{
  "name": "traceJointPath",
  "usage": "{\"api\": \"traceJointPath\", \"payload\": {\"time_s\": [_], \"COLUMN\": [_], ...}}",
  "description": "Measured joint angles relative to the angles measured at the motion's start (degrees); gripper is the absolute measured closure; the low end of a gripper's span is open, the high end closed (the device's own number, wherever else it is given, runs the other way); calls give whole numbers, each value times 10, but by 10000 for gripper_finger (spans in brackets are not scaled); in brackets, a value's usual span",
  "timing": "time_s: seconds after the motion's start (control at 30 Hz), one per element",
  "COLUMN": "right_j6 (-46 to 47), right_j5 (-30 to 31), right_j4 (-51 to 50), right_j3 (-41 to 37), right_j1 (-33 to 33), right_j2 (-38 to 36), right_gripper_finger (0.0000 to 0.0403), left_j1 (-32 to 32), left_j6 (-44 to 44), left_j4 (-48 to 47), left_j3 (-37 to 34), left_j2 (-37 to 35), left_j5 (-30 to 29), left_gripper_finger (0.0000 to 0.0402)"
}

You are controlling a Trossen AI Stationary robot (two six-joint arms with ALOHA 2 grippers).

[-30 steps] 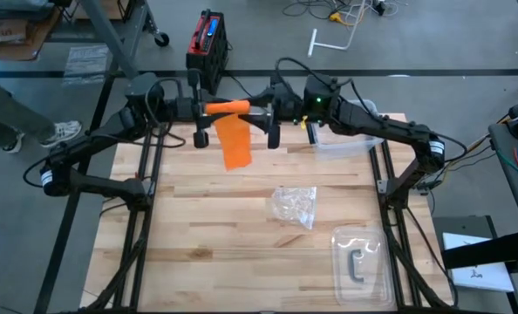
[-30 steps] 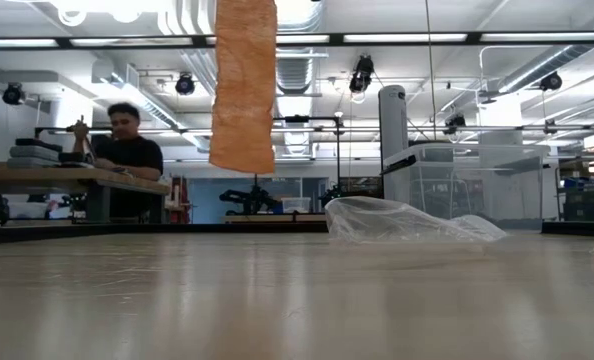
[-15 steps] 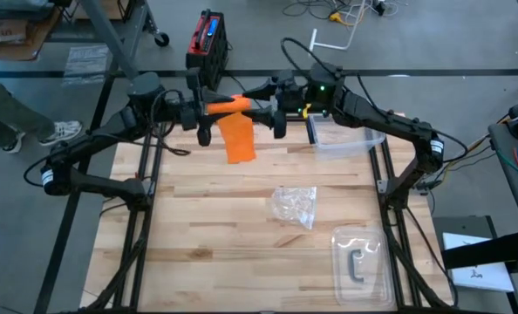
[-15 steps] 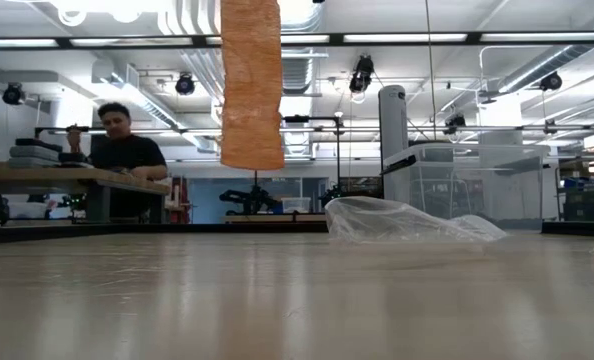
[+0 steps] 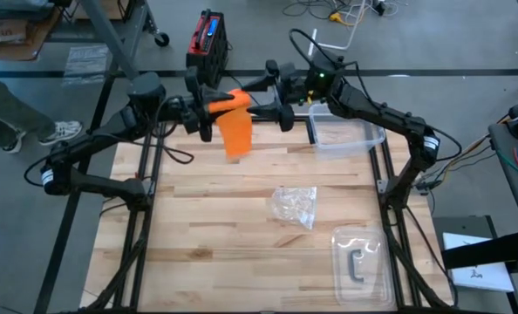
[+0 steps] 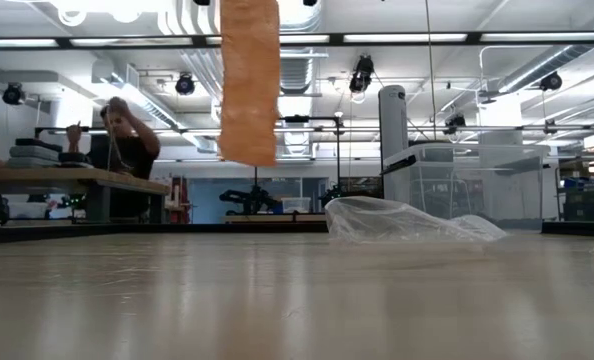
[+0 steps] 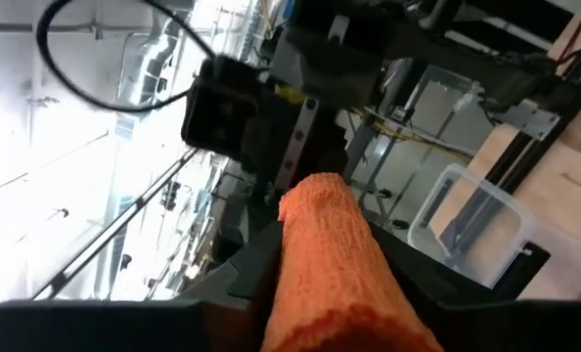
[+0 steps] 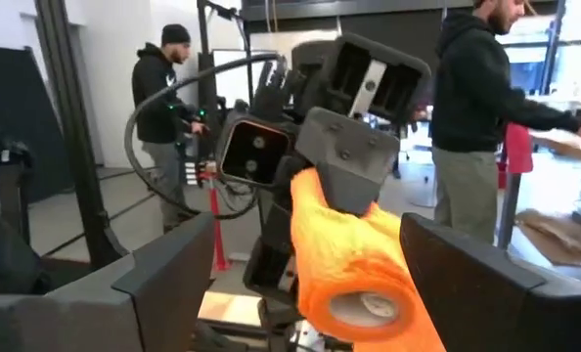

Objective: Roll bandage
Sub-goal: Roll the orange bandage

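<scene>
High view: the left gripper and right gripper are meeting above the far edge of the table; the left one is pinching the rolled end of the bandage, whose loose orange tail is hanging down over the boards; the right one's fingers are standing apart on either side of the roll; open wood is lying in front of the arms, with a crumpled plastic wrapper near the middle, a clear lidded tray at the near right corner and a clear bin at the far right edge; a red and black case is sitting on the floor beyond; no writing is readable.

Low view: the bandage tail is hanging well clear of the tabletop; the wrapper is resting in front of it to the right; a person is working at a bench in the workshop behind, under strip lights.

Left wrist view: the bandage is running out between this arm's dark fingers, which are clamping it; the clear bin is showing beyond.

Right wrist view: the roll's open end is facing the camera between the parted fingers; two people are standing in the room behind.
</scene>
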Motion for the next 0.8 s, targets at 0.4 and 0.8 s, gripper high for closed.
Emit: {"api": "traceJointPath", "payload": {"time_s": [0.4,0.8], "right_j6": [28,38], "right_j5": [-50,-54], "right_j4": [-5,-28], "right_j3": [-1,-1], "right_j1": [-8,-9], "right_j2": [22,20], "right_gripper_finger": [86,96], "left_j1": [-32,-37], "left_j6": [126,149], "left_j4": [7,39], "left_j3": [0,0], "left_j2": [38,39], "left_j5": [7,-4], "left_gripper_finger": [285,278]}}
